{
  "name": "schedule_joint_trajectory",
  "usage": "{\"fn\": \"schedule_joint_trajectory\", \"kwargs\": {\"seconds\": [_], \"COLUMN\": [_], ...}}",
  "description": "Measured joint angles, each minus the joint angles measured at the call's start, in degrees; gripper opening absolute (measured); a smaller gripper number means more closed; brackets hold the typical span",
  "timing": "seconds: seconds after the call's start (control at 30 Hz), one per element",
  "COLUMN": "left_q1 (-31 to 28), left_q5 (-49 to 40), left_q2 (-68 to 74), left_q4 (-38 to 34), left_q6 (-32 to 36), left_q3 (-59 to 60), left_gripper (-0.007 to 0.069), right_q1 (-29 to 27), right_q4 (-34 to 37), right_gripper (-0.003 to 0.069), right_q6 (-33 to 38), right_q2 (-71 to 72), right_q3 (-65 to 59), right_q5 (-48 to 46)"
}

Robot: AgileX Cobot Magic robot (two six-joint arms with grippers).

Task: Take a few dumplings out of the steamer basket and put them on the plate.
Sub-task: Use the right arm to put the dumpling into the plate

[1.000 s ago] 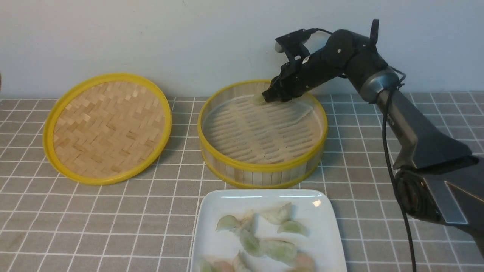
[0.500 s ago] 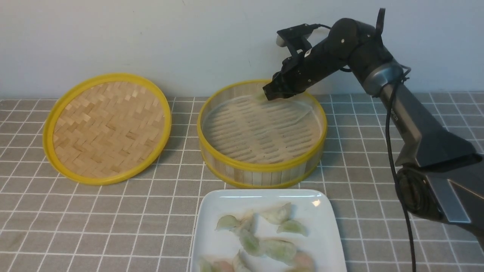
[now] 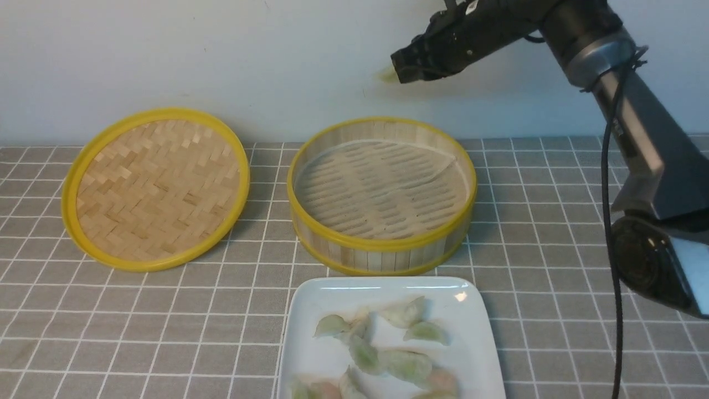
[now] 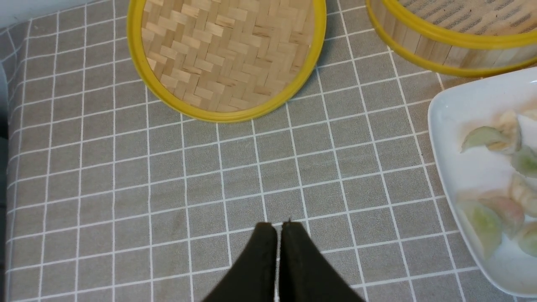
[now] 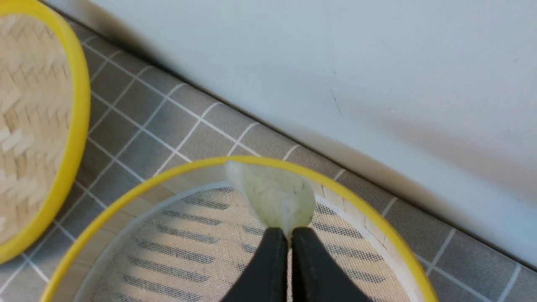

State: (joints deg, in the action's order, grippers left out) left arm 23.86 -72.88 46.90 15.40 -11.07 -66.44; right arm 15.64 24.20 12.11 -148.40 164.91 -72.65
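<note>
On the left, the black left gripper (image 4: 277,226) is held over the grey checked table (image 4: 126,188), its jaws pressed together with nothing between them. The flat, round, yellow-rimmed woven bamboo lid (image 3: 155,188) is laid near the back left corner. In the middle, the round yellow-rimmed bamboo steamer basket (image 3: 382,244) is seen with nothing on its floor (only the thin liner sheet). The white glossy square plate (image 3: 332,293) is set at the front edge, heaped with small pale green folded dumplings (image 3: 407,366). On the right, one pale green dumpling (image 5: 272,195) is pinched by its end in the black right gripper (image 5: 287,235), high over the basket's back rim, with its long side pointed away from the jaws. The plate is found below it and toward the front edge, so a forward and downward carry is likely called for.
</note>
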Motion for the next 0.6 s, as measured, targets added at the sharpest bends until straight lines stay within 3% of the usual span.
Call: {"fn": "schedule_joint_trajectory", "kwargs": {"seconds": [0.13,0.3,0.6], "left_q1": [0.00,0.00,0.00], "left_q5": [0.00,0.00,0.19], "left_q2": [0.00,0.00,0.00], "left_q4": [-0.05,-0.05,-0.11], "left_q6": [0.00,0.00,0.00], "left_q3": [0.00,0.00,0.00], "left_gripper": [-0.0005,-0.0005,-0.0005], "right_q1": [0.00,0.00,2.60], "right_q4": [-0.68,-3.04,5.18], "right_gripper": [-0.0007,-0.0007,-0.0007], "right_q6": [0.34,4.75,13.76], "right_q2": [7.20,24.88,48.50], "right_q3": [-9.57,-36.21,-80.09], "right_q5": [0.00,0.52,1.76]}}
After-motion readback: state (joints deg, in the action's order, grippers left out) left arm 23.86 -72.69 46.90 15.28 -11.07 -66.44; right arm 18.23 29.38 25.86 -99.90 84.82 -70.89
